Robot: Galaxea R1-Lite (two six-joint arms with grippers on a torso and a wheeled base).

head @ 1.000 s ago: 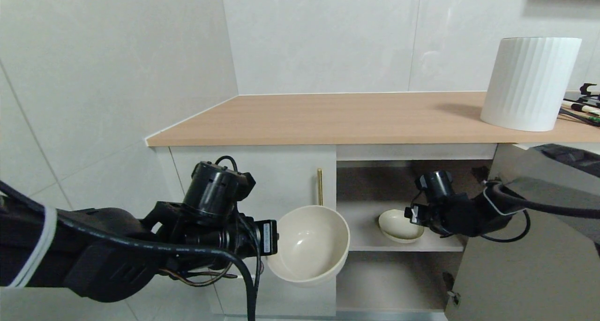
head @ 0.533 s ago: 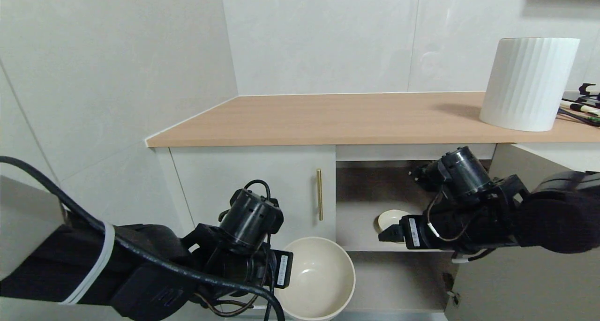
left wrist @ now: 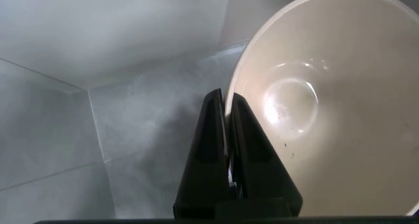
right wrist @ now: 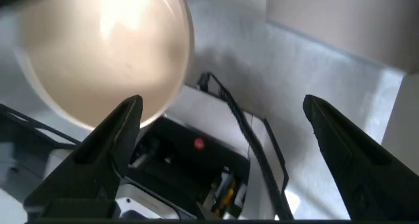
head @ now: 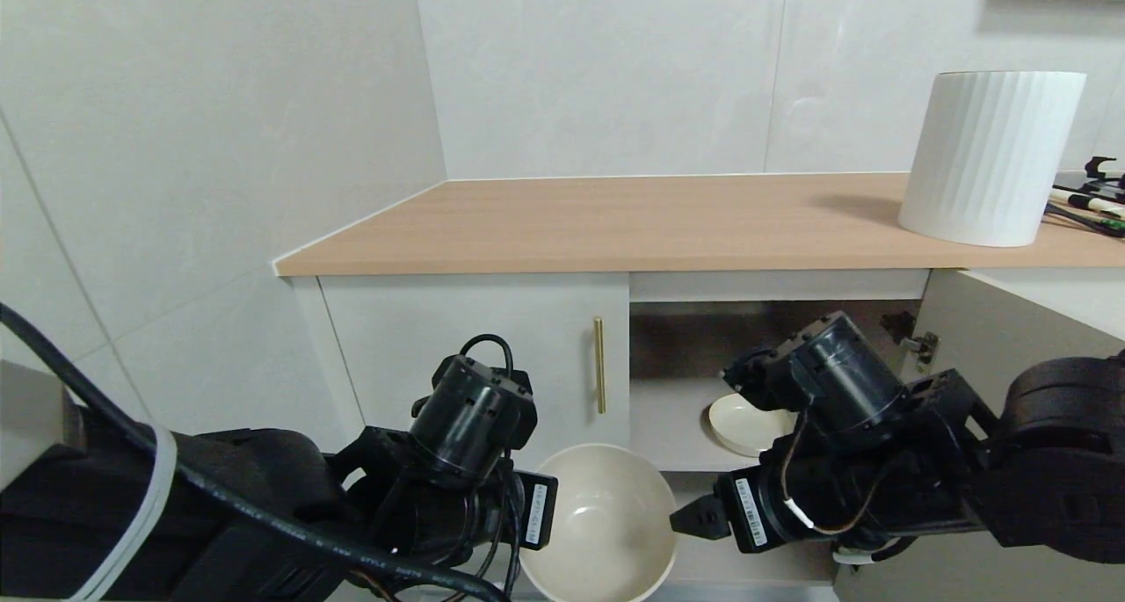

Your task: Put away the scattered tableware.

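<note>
A large cream bowl (head: 606,523) hangs low in front of the cabinet, with my left gripper (head: 530,523) shut on its left rim. In the left wrist view the two fingers (left wrist: 211,129) pinch the rim of the bowl (left wrist: 327,99), one inside and one outside. My right gripper (head: 692,519) is just right of that bowl, level with its rim, and open. The right wrist view has its fingers (right wrist: 114,149) wide apart, with the bowl (right wrist: 105,50) beyond them. A smaller cream dish (head: 747,422) lies on the shelf (head: 668,426) inside the open cabinet.
A wooden counter (head: 633,220) tops the cabinet. On it stand a white ribbed container (head: 993,154) and some pens (head: 1090,202) at the far right. The left door with a gold handle (head: 598,365) is closed. The right door (head: 993,321) stands open beside my right arm.
My right gripper has drawn back out of the cabinet, away from the small dish, and come up beside the held bowl. The left gripper has lowered the bowl and shifted it slightly right.
</note>
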